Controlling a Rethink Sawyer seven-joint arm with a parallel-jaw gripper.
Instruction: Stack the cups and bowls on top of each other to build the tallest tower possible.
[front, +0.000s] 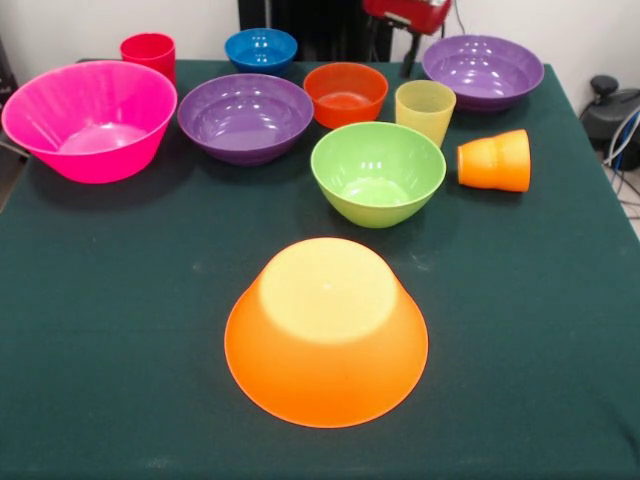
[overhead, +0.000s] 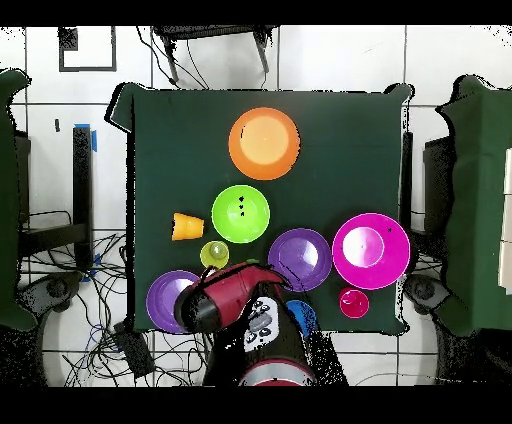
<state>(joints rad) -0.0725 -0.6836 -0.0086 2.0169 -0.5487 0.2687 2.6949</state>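
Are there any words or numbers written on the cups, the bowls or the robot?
None can be read.
The cups and bowls are plain, for example the big orange bowl and the orange cup.
The robot arm shows no legible label.

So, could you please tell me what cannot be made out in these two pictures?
- Gripper: the front view's top edge cuts off the red arm; overhead, the arm hides it.
- Small glossy orange-red plastic bowl: overhead, hidden under the arm.
- Small glossy blue plastic bowl: overhead, the arm partly covers it.
- Big upturned orange plastic bowl: its inside is hidden in both views.
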